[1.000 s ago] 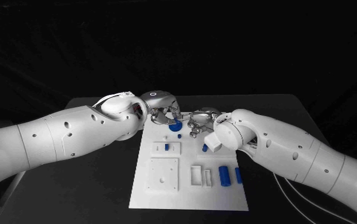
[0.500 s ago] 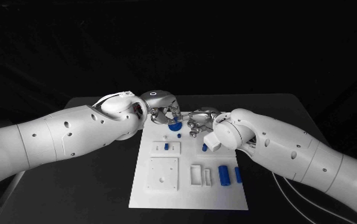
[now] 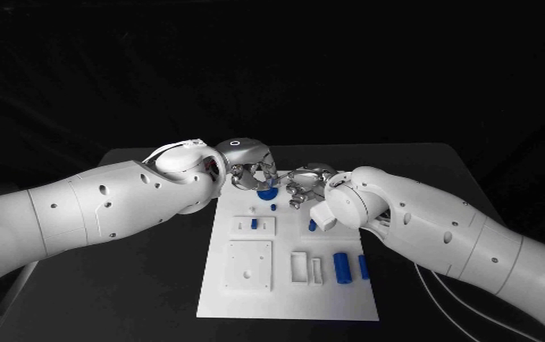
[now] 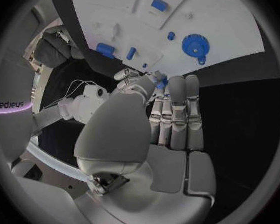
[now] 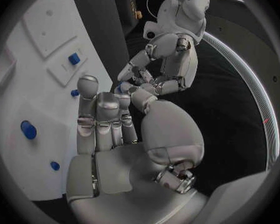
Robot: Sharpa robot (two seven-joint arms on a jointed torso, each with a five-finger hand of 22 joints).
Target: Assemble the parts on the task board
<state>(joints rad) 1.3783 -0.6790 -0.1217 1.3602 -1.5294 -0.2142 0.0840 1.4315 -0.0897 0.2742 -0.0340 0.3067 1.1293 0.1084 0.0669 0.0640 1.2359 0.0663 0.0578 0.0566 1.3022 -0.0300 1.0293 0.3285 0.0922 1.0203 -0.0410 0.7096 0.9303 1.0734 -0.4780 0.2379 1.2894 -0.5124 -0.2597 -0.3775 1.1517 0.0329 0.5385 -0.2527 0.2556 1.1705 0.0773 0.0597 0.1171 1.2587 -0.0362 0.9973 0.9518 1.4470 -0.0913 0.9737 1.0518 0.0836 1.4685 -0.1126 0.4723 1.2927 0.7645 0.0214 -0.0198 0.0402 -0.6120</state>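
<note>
The white rectangular task board (image 3: pixel 290 279) lies in the middle of the black desk (image 3: pixel 148 279), with a round blue gear-shaped part (image 3: pixel 268 194) at its far end and two blue cylindrical parts (image 3: pixel 344 267) lying near its right edge. Above the far end the two meet fingertip to fingertip: the left robot hand (image 3: pixel 250 170) and the right robot hand (image 3: pixel 305 187) both have fingers pressed together around a small blue piece (image 4: pixel 160 82) (which of them actually holds it, I cannot tell).

surface (image 3: pixel 148 279): black, seen in the lower half of the head view | task board (image 3: pixel 284 299): white plate laid directly on the surface, at lower centre of the frame | cables (image 3: pixel 437 299): thin pale lines seen at lower right
</note>
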